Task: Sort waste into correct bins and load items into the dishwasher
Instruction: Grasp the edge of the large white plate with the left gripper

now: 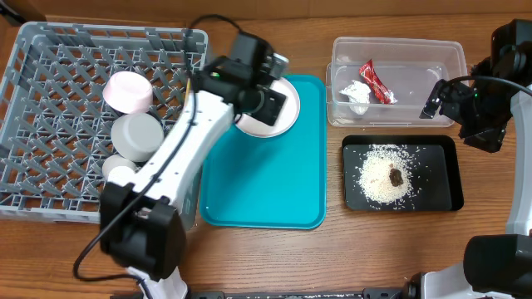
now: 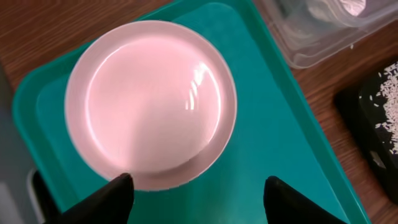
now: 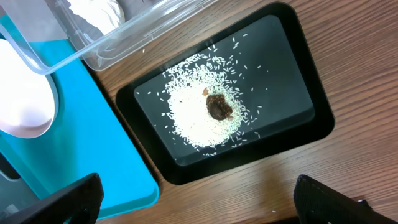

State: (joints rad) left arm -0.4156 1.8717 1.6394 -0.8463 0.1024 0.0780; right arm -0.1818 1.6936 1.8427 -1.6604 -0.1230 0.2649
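The large white plate (image 1: 289,106) (image 2: 152,102) lies on the teal tray (image 1: 274,183). My left gripper (image 1: 264,101) (image 2: 198,193) hovers open over the plate's edge and holds nothing. In the grey dish rack (image 1: 50,58) sit the small plate (image 1: 129,91), the grey bowl (image 1: 137,134) and the white cup (image 1: 120,172). The clear tub (image 1: 432,54) holds the red-and-white wrapper (image 1: 378,81) and the tissue (image 1: 356,94). The black tray (image 1: 445,178) (image 3: 292,74) holds rice (image 3: 199,112) and the brown lump (image 3: 219,107). My right gripper (image 1: 434,100) (image 3: 199,199) is open and empty, high by the tub. A chopstick shows in part at the rack's right side.
The teal tray (image 3: 93,155) lies between the rack and the two bins. A few rice grains lie on the wood around the black tray. The left arm stretches across the rack's right side. The right arm's base stands at the table's front edge.
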